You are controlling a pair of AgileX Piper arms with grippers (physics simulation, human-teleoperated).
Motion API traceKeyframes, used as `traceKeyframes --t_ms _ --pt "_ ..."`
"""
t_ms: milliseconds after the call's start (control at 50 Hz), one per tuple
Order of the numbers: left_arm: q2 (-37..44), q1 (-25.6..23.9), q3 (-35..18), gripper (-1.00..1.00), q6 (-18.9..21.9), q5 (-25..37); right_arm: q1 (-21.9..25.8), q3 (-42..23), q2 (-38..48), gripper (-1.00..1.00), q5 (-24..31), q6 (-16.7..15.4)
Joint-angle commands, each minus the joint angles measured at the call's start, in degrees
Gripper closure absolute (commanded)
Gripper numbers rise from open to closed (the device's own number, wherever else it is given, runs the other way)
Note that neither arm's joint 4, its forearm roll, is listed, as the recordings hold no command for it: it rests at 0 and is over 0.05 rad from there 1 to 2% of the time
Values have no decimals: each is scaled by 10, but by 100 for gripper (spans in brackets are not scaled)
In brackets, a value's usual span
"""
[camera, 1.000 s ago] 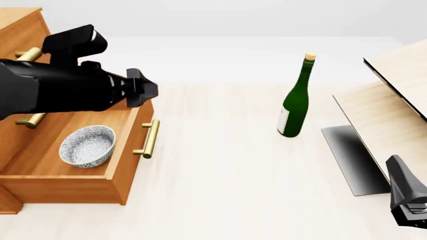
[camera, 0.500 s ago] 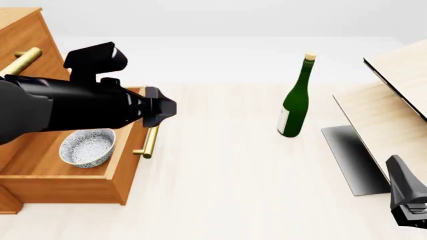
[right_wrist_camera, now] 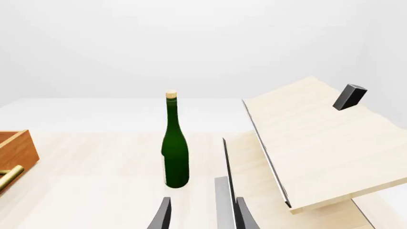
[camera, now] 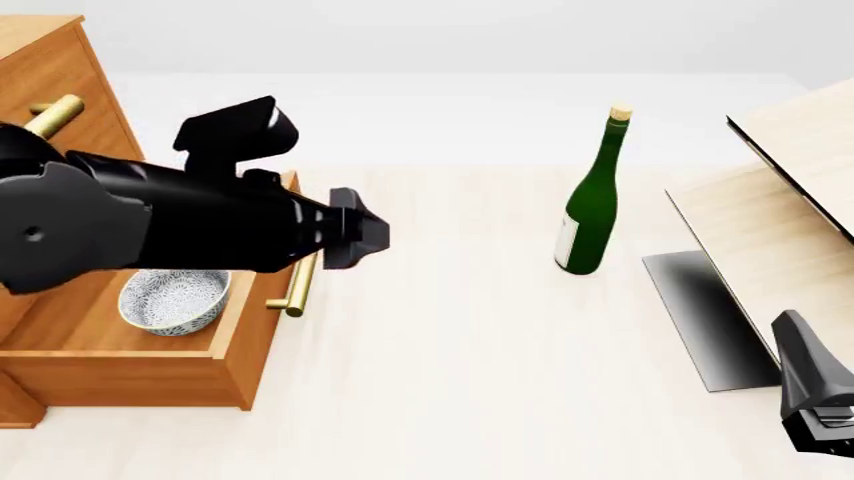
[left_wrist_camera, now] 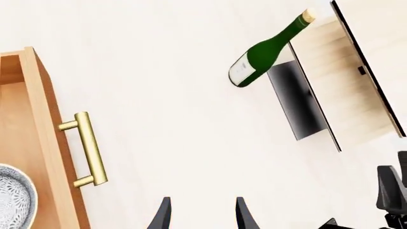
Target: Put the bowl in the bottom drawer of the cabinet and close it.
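I see the bowl (camera: 175,297) already sitting in the bottom drawer (camera: 127,352), which stands pulled out, so only closing is left. My left gripper (left_wrist_camera: 200,214) is empty, fingers narrowly parted, out past the handle (left_wrist_camera: 87,149).

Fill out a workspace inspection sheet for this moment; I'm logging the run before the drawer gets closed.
Surface: pale wooden table, mostly bare in the middle.
Job's things: bowl sits upright inside the open bottom drawer of the cabinet.
Clutter: green bottle standing upright; pale wooden boards to the right.
Grippers: left gripper open, empty, beyond the drawer's handle; right gripper open, empty.
Cables: nothing seen.
Surroundings: plain pale backdrop.
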Motion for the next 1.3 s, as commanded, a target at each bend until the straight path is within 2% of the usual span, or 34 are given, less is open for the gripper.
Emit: traceKeyframes --t_ms 20,220,260,340,560,1080,1180,1300 --pt "9 1 19 -100 -43 -18 0 0 0 -100 0 0" --pt "17 2 60 -100 -82 -48 0 0 0 -100 0 0" --pt "17 17 67 -100 -81 -49 0 0 0 -100 0 0" --pt "19 15 76 -100 -88 -57 0 0 0 -100 0 0" --pt "21 50 123 -100 -111 -83 0 0 0 -100 0 0" --pt "65 89 206 -100 -166 -164 0 0 0 -100 0 0" --pt "74 98 214 -100 -166 -172 0 0 0 -100 0 0" --pt "86 138 225 -100 -148 -175 0 0 0 -100 0 0"
